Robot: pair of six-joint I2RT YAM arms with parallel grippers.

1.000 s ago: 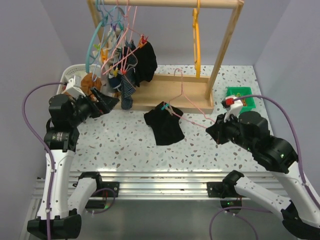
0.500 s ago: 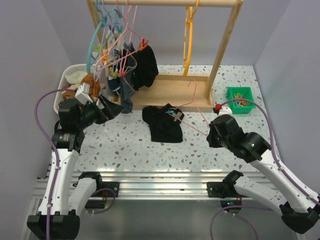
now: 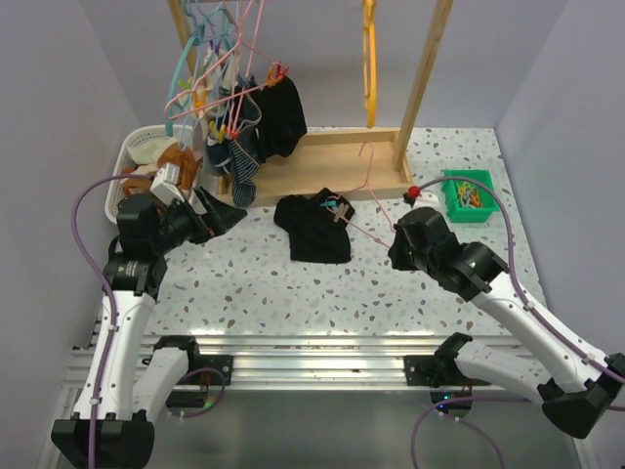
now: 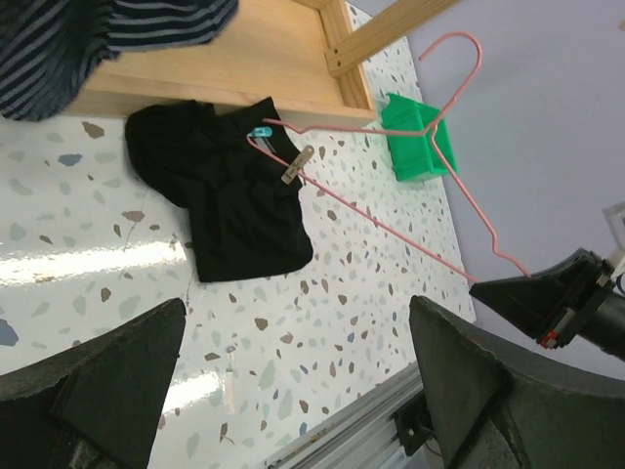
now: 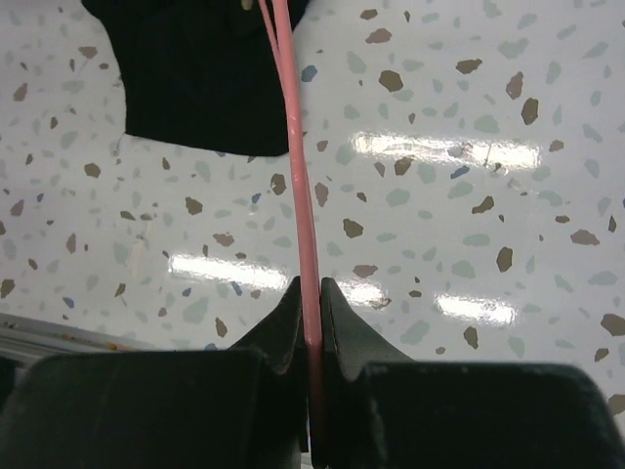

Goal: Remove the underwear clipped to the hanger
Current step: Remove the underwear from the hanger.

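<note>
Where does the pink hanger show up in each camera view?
Top external: the pink hanger is right of centre, hook pointing up.
Left wrist: it crosses the middle diagonally, hook at upper right.
Right wrist: a thin vertical line up the centre, pinched by the right hand.
Shared landmark: the black underwear clipped to it.

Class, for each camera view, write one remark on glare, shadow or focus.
Top external: even light, a pale sheen on the table near its front edge; the underwear reads as flat black. Left wrist: white glare streaks on the table, the open left gripper a dark, soft-edged foreground. Right wrist: bright glare patches on the table, the pink hanger sharp, the right gripper shut on it in shadow.
</note>
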